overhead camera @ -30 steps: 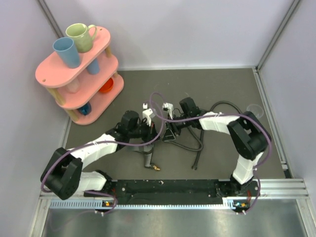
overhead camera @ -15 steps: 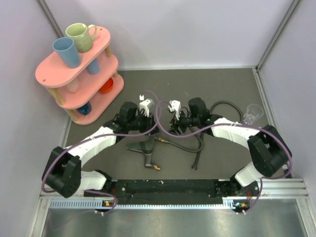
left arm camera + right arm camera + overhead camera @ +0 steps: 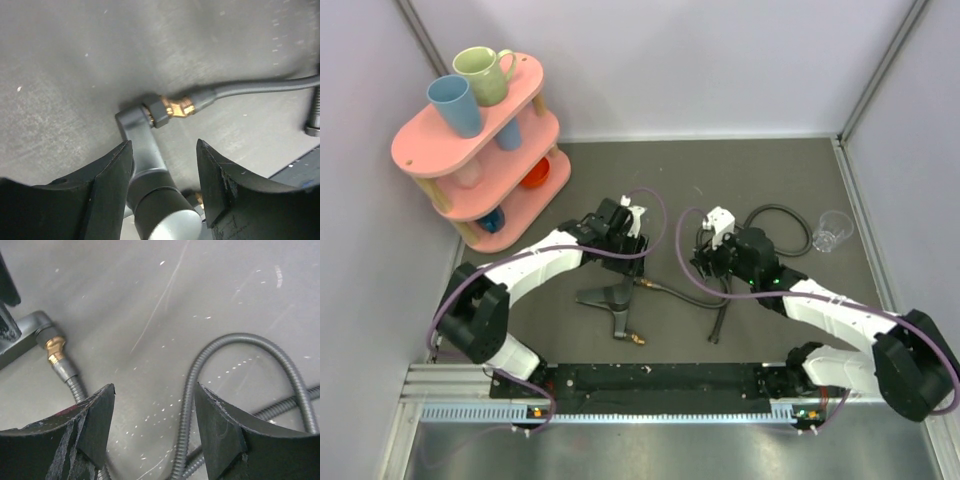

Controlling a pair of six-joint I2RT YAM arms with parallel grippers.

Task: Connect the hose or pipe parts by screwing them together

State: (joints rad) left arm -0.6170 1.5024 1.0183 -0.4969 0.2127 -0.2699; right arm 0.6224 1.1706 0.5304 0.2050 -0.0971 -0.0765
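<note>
The left gripper (image 3: 164,150) has just let go and hangs half open over the fitting (image 3: 137,140) lying under it. The hose (image 3: 260,87), running off to 3 o'clock, looks joined on. The right gripper (image 3: 154,390) is open and empty too.

Fitting (image 3: 611,298) mid-table, hose (image 3: 672,292) joined on its right, rack (image 3: 440,150) back-left, cup (image 3: 831,231) far right.

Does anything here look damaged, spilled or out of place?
Nothing stands out. The hose meets the forked fitting at the brass joint, its slack lies in loose loops, and the clear cup stands upright. No spill or damage shows.
</note>
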